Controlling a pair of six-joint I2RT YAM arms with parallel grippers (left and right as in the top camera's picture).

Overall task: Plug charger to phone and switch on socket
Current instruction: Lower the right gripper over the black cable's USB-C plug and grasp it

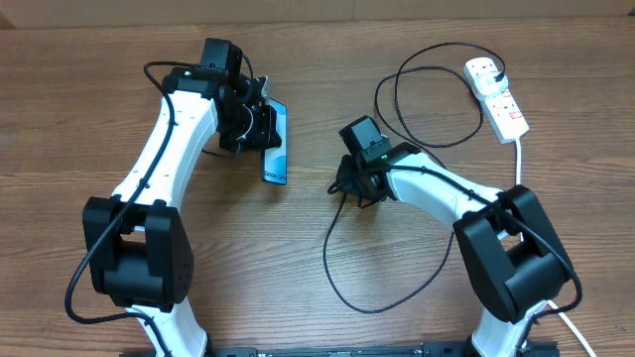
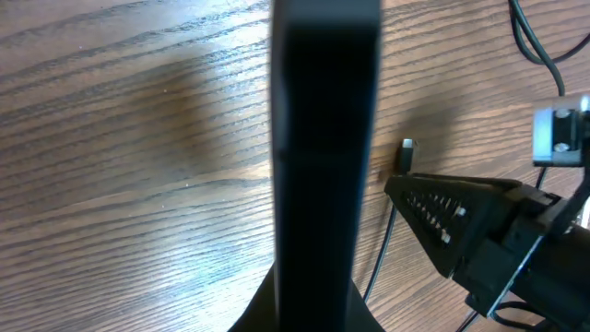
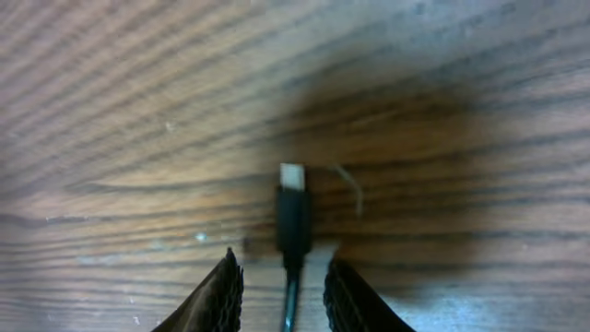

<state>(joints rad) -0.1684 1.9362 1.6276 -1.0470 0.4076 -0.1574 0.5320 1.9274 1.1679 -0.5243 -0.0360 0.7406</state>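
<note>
The left arm reaches forward from its base, its wrist bent down over the upper end of the phone [image 1: 277,155], which is held tilted above the table [image 1: 248,268] left of centre. The left gripper [image 1: 260,127] is at the phone. The left wrist view shows a dark blurred bar between both fingertips [image 2: 442,207], so the jaws clamp it.

The right arm folds inward, its elbow out to the right, and the right gripper [image 1: 349,186] is low over mid-table. Its fingertips [image 3: 226,288] stand a little apart on either side of the charger [image 3: 293,221], whose connector tip points ahead – actual grip cannot be judged. The cable loops back to the socket [image 1: 499,96], far right.
</note>
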